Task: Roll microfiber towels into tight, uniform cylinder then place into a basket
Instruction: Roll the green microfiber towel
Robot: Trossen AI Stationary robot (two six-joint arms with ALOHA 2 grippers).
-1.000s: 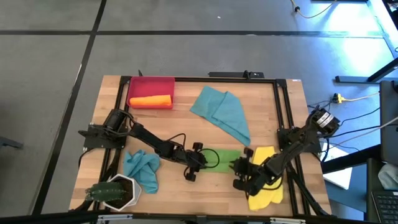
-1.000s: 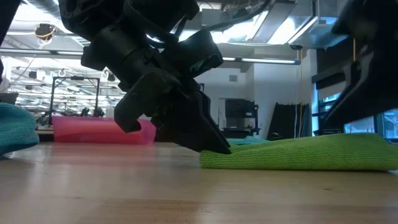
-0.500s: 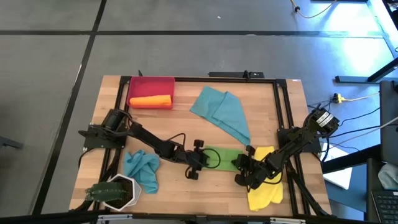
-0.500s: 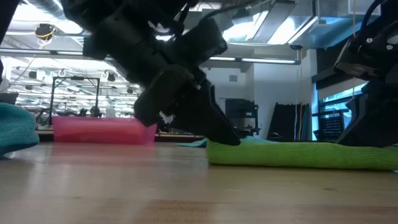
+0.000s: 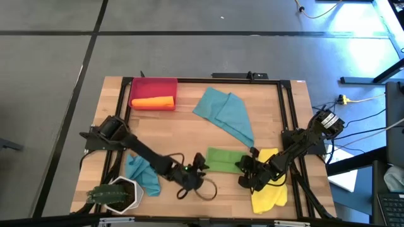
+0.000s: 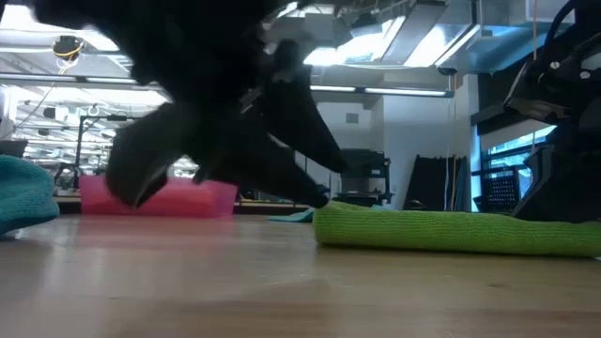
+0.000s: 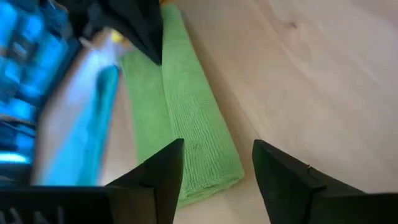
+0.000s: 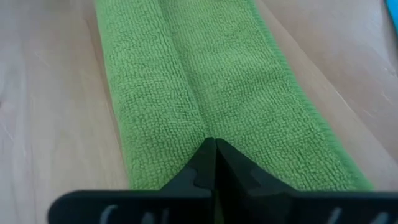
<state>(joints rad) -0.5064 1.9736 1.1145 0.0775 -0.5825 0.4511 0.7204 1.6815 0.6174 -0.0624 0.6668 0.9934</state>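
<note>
Item: green towel (image 5: 223, 159), your landmark, folded into a long flat strip on the bare wood table (image 5: 183, 129).

Left gripper (image 5: 201, 171): just off the strip's left end, on the near side, fingers (image 7: 163, 171) apart with nothing between them.

Right gripper (image 5: 247, 168): at the strip's right end, fingers (image 8: 214, 163) pressed together at the towel's edge; you cannot tell whether any cloth is pinched.

Yellow towel (image 5: 268, 195): right of the green one and nearer the front edge, partly under the right arm.

Large blue towel (image 5: 225, 115): behind the green one, spread flat.

Crumpled blue towel (image 5: 142, 173): well to its left, crossed by the left arm.

Basket (image 5: 153, 93): far back-left of the green towel, with the rolled orange towel (image 5: 152, 102) inside.

White pot (image 5: 118, 195): front-left corner, plant in it.

Surface: pale wood inside a black frame.

Room: grey floor around the table; in the low view, ceiling lights, racks and dark equipment beyond.
</note>
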